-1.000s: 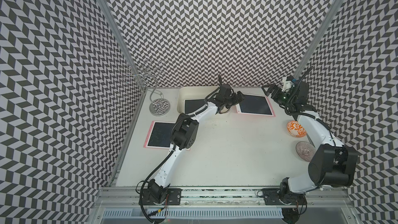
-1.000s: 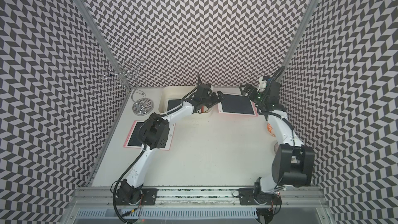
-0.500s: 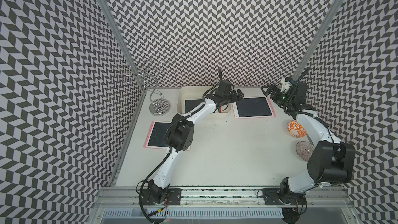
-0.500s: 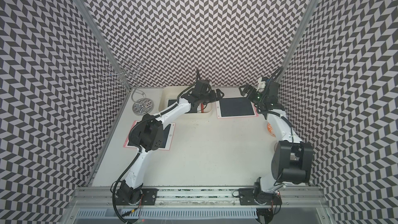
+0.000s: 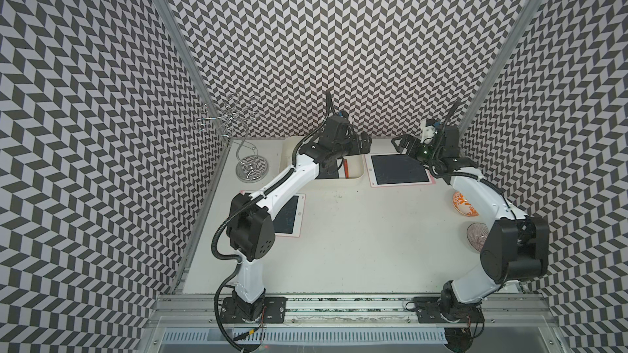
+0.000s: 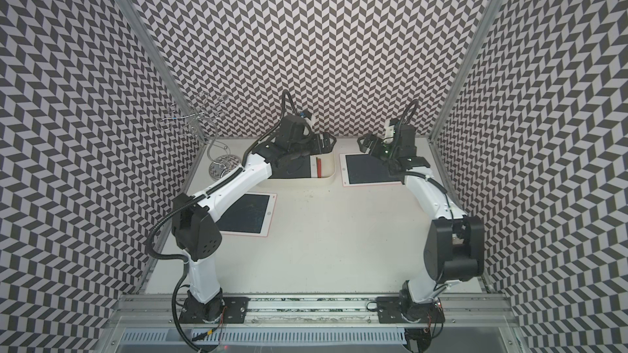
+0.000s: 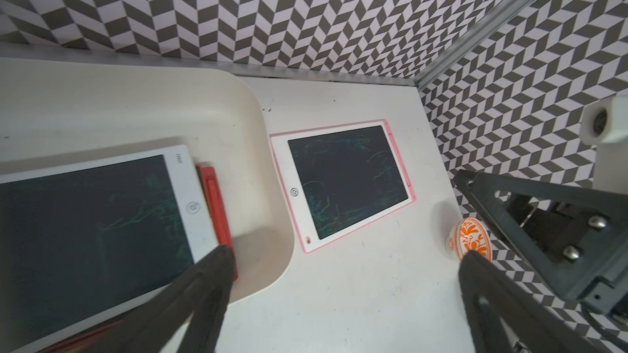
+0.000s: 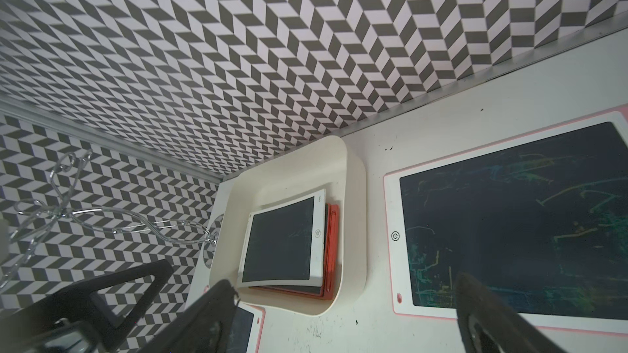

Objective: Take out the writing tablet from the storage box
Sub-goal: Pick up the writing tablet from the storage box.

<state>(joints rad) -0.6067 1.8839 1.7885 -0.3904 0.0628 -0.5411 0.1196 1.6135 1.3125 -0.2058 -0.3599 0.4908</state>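
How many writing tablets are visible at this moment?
4: a pink-edged tablet right of the storage box, a second tablet lying front-left of the box, and a white tablet stacked on a red tablet inside it. More may hide underneath.

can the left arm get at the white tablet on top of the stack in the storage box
Probably yes. The left claw hangs open over the edge of the storage box, the white tablet lies uppermost, uncovered, and the right claw is clear of the box.
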